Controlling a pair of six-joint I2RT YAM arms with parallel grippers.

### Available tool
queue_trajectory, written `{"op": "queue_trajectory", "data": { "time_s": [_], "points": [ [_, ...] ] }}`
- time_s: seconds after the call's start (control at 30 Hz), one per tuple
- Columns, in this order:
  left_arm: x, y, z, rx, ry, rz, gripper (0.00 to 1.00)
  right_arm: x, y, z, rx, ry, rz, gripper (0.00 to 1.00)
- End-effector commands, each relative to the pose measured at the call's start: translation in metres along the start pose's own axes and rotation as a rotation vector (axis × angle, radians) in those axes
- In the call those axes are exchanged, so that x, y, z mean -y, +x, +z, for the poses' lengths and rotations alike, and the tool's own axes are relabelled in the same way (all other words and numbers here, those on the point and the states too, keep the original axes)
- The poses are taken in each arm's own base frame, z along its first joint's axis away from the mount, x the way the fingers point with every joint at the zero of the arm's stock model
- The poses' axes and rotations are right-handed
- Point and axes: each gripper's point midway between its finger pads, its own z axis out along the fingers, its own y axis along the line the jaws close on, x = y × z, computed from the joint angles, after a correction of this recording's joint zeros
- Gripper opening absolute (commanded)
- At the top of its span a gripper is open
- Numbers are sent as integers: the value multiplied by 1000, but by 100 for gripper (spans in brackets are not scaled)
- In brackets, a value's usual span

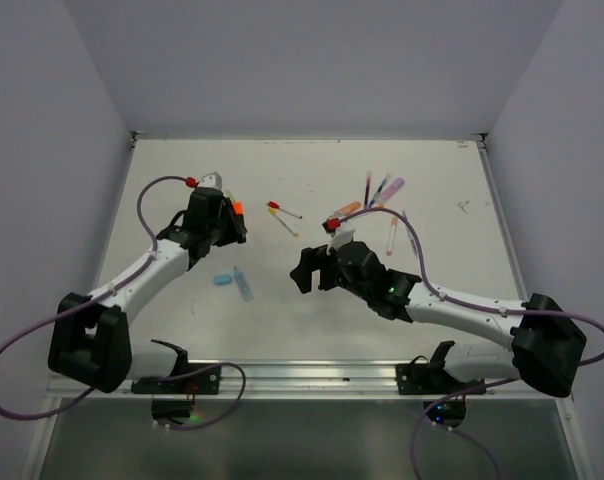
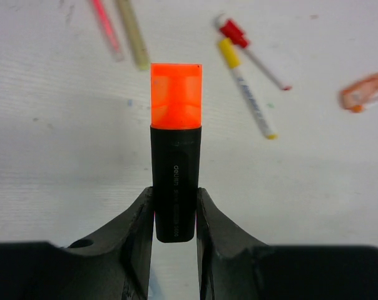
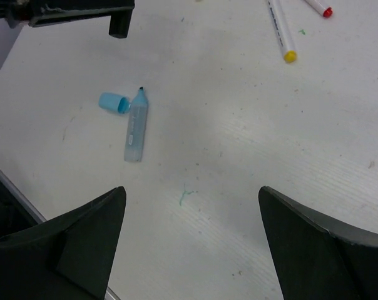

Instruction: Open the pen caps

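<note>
Orange cap (image 2: 176, 95) on black highlighter (image 2: 175, 181), body pinched by left end effector (image 2: 175, 201); right end effector (image 3: 190, 195) spread.

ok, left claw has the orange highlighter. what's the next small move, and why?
Probably bring the right claw over to the orange cap and close on it. The left claw grips the orange highlighter by its black barrel, cap on and sticking out free; the right claw hangs open and empty near the blue highlighter, already uncapped.
</note>
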Motion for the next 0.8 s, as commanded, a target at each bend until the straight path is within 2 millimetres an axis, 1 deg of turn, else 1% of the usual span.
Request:
{"op": "queue_trajectory", "data": {
  "time_s": [0.0,0.03,0.07,0.13,0.17,0.2,0.27,0.3,0.33,0.47,0.5,0.53,0.57,0.67,0.73,0.77],
  "points": [
    [54,-18,-38,121,188,-63,0,-30,-19,6,56,-133,-5,91],
    [67,-10,-44,119,226,-74,0,-35,-24,7,72,-159,-1,90],
    [75,-11,-55,140,265,-81,0,-39,-25,9,74,-174,-1,90],
    [90,-2,-65,135,348,-87,0,-47,-33,8,98,-207,-3,90],
    [94,-5,-74,155,376,-93,0,-50,-41,6,118,-211,1,89],
    [94,-2,-76,157,386,-96,0,-48,-44,6,132,-197,-3,89],
    [99,-6,-88,183,424,-118,0,-48,-52,4,161,-190,-16,89],
    [102,-2,-92,172,450,-119,0,-50,-58,3,183,-198,-18,88],
    [105,-4,-98,182,472,-133,0,-52,-60,2,188,-207,-19,87],
    [112,0,-105,179,517,-150,0,-66,-67,6,196,-258,-21,83],
    [112,1,-105,179,518,-154,0,-67,-64,10,187,-262,-20,81],
    [114,4,-108,176,525,-159,0,-70,-66,12,192,-274,-18,80],
    [120,-2,-111,200,552,-163,0,-73,-69,13,199,-283,-17,80],
    [123,0,-114,202,561,-164,0,-80,-77,17,224,-308,-11,76],
    [125,2,-114,197,566,-161,0,-82,-76,23,219,-306,-15,74],
    [126,4,-114,192,569,-157,0,-84,-79,25,226,-308,-16,73]
  ]
}}
